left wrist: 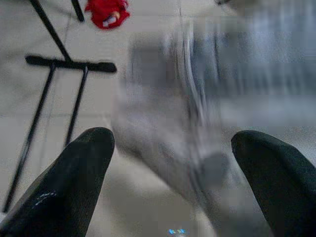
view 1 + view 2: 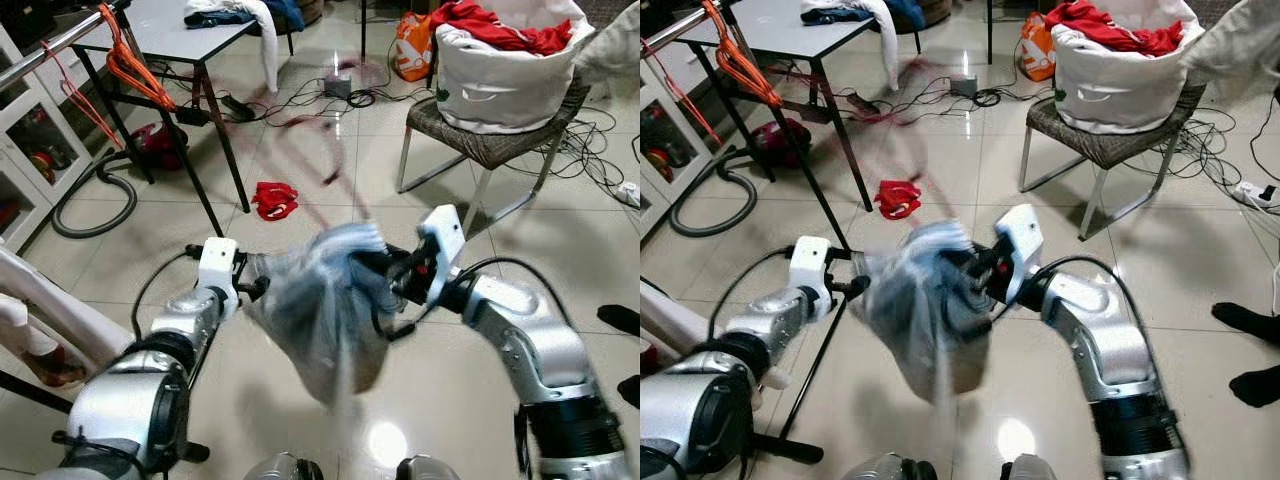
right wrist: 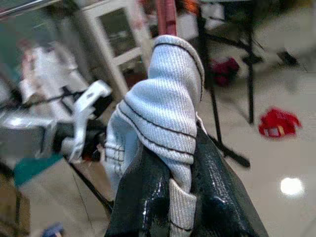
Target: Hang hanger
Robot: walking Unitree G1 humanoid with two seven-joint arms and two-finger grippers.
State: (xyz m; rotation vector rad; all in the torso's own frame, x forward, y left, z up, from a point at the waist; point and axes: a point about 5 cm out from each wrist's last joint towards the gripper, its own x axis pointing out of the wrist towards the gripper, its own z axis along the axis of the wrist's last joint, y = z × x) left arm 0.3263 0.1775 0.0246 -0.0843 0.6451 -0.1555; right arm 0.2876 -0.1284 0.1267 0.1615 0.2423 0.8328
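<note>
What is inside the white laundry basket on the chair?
Red clothing is heaped at the top of the white laundry basket, spilling over its rim. Whatever lies beneath the red clothing is covered by it and by the basket's wall.

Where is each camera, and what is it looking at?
Left eye view: on the head, looking down at both arms and the striped garment.
Right eye view: beside it, same scene.
Left wrist view: along the open left gripper toward the blurred garment.
Right wrist view: along the right gripper, pinching that garment.
All four share the garment.
</note>
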